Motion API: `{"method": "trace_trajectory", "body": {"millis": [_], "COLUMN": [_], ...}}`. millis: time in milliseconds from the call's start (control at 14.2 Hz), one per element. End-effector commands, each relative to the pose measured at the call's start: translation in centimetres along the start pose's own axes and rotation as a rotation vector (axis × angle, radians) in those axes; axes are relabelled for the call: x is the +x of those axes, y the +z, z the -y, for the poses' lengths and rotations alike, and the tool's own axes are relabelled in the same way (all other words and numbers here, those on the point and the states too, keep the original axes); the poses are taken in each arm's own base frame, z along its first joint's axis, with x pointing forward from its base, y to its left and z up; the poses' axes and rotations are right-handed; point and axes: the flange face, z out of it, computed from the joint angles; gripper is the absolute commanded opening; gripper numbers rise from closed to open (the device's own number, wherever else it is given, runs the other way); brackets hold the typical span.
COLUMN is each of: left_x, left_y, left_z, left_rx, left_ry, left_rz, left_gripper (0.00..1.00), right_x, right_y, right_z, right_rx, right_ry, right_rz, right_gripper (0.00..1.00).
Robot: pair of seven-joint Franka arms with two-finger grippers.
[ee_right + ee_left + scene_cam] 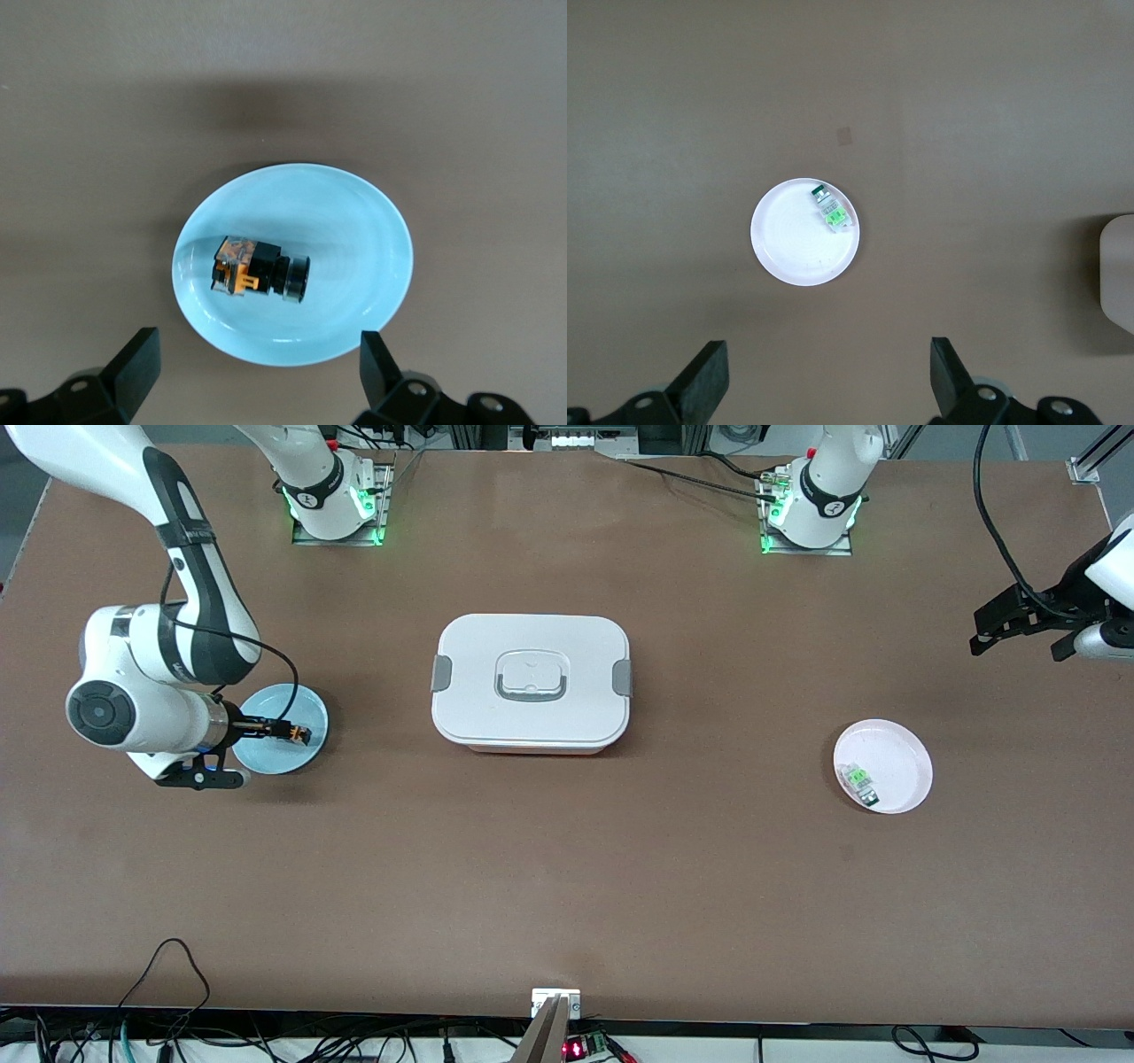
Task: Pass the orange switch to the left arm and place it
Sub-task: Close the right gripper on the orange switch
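Orange switch (259, 268) lies loose in blue plate (372, 221) | right gripper (257, 372) above, jaws released | left gripper (828, 381) waits, jaws released | risk: switch slips when pinched, or carried arm clips box (531, 683).

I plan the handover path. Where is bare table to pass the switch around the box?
Bare brown table runs wide between the large white lidded box and the front camera, from the pale blue round plate to the small white round plate. The strip between box and arm bases is narrower.
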Motion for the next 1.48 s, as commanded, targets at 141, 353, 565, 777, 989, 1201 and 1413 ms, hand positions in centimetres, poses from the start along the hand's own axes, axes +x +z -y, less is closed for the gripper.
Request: {"method": "trace_trajectory", "body": {"millis": [141, 353, 565, 777, 989, 1201, 1413], "left_x": [0.2, 0.2, 0.2, 0.2, 0.2, 0.2, 0.2], "left_y": [-0.5, -0.5, -0.5, -0.5, -0.5, -0.5, -0.5], "left_z": [0.1, 0.1, 0.2, 0.2, 0.2, 0.1, 0.2], "left_rx": [0.016, 0.016, 0.016, 0.014, 0.014, 0.014, 0.014], "left_ry": [0.012, 0.014, 0.012, 0.012, 0.014, 0.015, 0.014], "left_rz": [0.005, 0.005, 0.005, 0.005, 0.005, 0.005, 0.005], "left_gripper": [1.00, 1.00, 1.00, 1.00, 1.00, 1.00, 1.00], "right_x": [0.6, 1.0, 1.2, 1.2, 1.2, 1.2, 1.3], "right_y": [5.1, 6.6, 7.7, 8.2, 9.0, 9.4, 9.8], "right_z": [0.6, 0.6, 0.6, 0.4, -0.2, -0.1, -0.1], "right_rx": [-0.007, -0.004, -0.003, -0.004, -0.001, 0.000, 0.001], "right_ry": [-0.007, -0.006, -0.007, -0.012, -0.004, -0.004, -0.005], "right_rz": [0.015, 0.018, 0.030, 0.040, 0.052, 0.058, 0.061], "right_gripper": [1.00, 1.00, 1.00, 1.00, 1.00, 1.00, 0.96]}}
